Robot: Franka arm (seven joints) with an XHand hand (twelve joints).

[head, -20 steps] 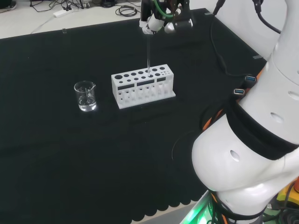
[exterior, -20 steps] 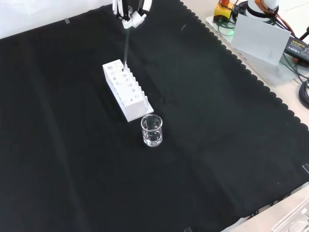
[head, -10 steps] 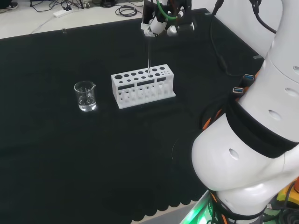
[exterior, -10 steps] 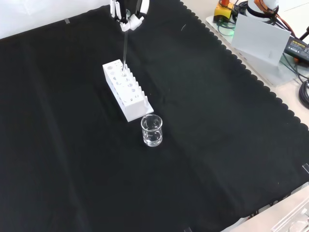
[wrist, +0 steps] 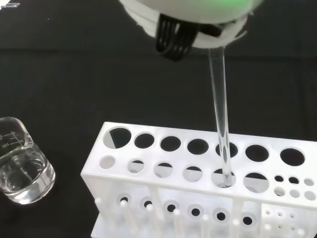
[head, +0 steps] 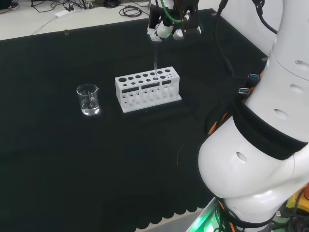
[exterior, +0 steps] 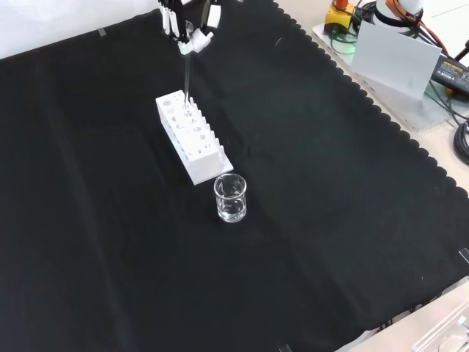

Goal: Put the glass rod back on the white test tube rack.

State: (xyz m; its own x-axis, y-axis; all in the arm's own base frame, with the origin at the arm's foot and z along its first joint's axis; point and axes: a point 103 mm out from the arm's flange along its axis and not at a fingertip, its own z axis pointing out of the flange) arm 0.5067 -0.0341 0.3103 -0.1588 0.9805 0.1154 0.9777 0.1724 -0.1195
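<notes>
The white test tube rack (head: 147, 92) stands mid-cloth, also seen in the front view (exterior: 192, 143) and close up in the wrist view (wrist: 188, 183). The glass rod (head: 155, 58) stands nearly upright, and its lower end sits in a front-row hole of the rack (wrist: 220, 109). The hand (head: 166, 28) hangs above the rack with its fingertips closed on the rod's top end; the front view has the hand (exterior: 189, 26) at the top edge above the rod (exterior: 187, 81). A blurred white part of the hand (wrist: 188, 15) hides the rod's top in the wrist view.
A small clear beaker (head: 88, 99) with a little water stands on the cloth left of the rack in the head view, and nearer than the rack in the front view (exterior: 230, 198). Cables and boxes lie beyond the cloth's scalloped edge (exterior: 381, 110).
The hand has shifted slightly right in the head view and left in the front view, tilting the rod a little. The rod's lower end stays in the same rack hole.
</notes>
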